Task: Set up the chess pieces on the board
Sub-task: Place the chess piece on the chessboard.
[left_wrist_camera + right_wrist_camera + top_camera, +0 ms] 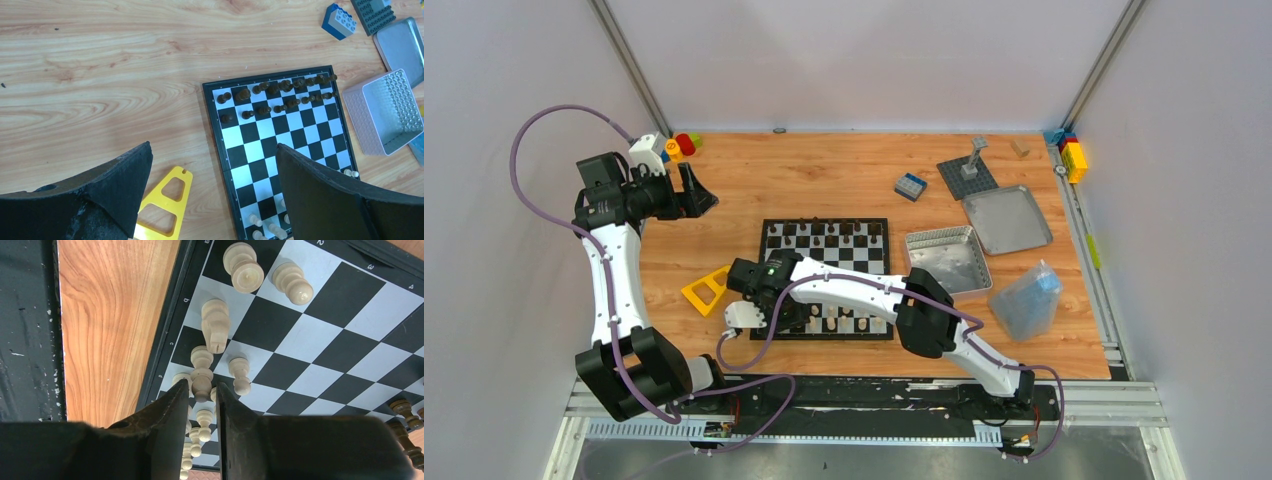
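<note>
Your right gripper (202, 386) hangs over the board (320, 335), jaws narrowly apart, a pale chess piece (201, 365) upright at their tips; you cannot tell whether they pinch it. Rise straight, sparing the neighbouring pieces (240, 375) just beside the jaws. Your left gripper (214, 147) gapes wide, empty.

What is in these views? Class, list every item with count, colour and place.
chessboard: one, black-and-white, centre
dark chess pieces: many, brown-black, board's far rows
pale chess pieces: several, cream, board's near end
triangular frame: one, yellow, left of board
plastic box: one, whitish, right of board
metal tray: one, silver, beyond the box
plastic bag: one, clear-blue, near right
brick: one, blue, beyond board
studded plate: one, grey, far right
stacked bricks: several, mixed colours, far corners
left tool: one, black, open, far left
right tool: one, black, jaws narrowly apart, over pale pieces
</note>
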Robot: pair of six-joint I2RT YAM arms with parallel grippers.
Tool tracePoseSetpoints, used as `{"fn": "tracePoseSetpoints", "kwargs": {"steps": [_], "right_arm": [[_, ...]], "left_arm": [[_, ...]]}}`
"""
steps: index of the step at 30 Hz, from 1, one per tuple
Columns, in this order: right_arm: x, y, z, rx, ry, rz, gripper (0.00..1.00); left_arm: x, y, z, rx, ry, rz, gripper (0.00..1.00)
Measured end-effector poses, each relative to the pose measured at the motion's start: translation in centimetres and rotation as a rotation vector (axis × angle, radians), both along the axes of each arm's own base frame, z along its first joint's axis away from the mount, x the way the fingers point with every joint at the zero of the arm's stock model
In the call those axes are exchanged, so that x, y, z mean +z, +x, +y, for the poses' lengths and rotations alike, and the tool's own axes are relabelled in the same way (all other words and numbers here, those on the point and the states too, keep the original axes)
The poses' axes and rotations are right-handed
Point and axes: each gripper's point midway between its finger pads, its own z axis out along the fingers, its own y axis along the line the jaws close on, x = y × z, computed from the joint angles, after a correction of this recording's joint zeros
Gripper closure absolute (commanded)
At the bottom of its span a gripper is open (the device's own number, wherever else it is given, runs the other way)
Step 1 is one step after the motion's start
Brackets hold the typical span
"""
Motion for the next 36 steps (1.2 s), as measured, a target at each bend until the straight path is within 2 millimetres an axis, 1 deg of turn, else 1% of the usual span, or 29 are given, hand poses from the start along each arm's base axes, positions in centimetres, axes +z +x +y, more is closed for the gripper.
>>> {"fn": "tracePoseSetpoints", "kwargs": {"steps": [15,19,21,23,25,29,32,34,36], "right_arm": [[0.0,0.0,0.2,-0.021,0.009,0.001,0.64],[0.7,-0.1,0.6,-0.044,0.043,0.013,0.62],[1.6,0.0,0.8,-0.059,0.073,0.018,0.62],[3.0,0.2,1.0,-0.075,0.112,0.02,0.62],[4.8,0.4,1.2,-0.095,0.165,0.019,0.62],[8.7,1.8,1.2,-0.148,0.283,0.002,0.62],[11.2,3.2,0.0,-0.205,0.355,-0.003,0.62],[12.1,4.2,-1.3,-0.251,0.38,0.001,0.61],[12.6,5.4,-3.0,-0.311,0.399,0.017,0.6]], "left_arm": [[0.0,0.0,0.0,-0.001,0.005,-0.002,0.0],[0.0,0.0,0.0,-0.007,0.01,-0.005,0.0],[0.0,0.0,0.0,-0.007,0.011,-0.007,0.0],[0.1,-0.1,0.0,-0.007,0.013,-0.01,0.0],[0.3,-0.2,0.0,-0.006,0.015,-0.016,0.0],[0.7,-0.3,-0.1,-0.005,0.019,-0.028,0.0],[0.6,-0.4,-0.2,-0.008,0.016,-0.023,0.0],[0.3,-0.5,-0.4,-0.02,0.005,-0.009,0.0],[-0.1,-0.6,-0.6,-0.036,-0.006,0.006,0.0]]}}
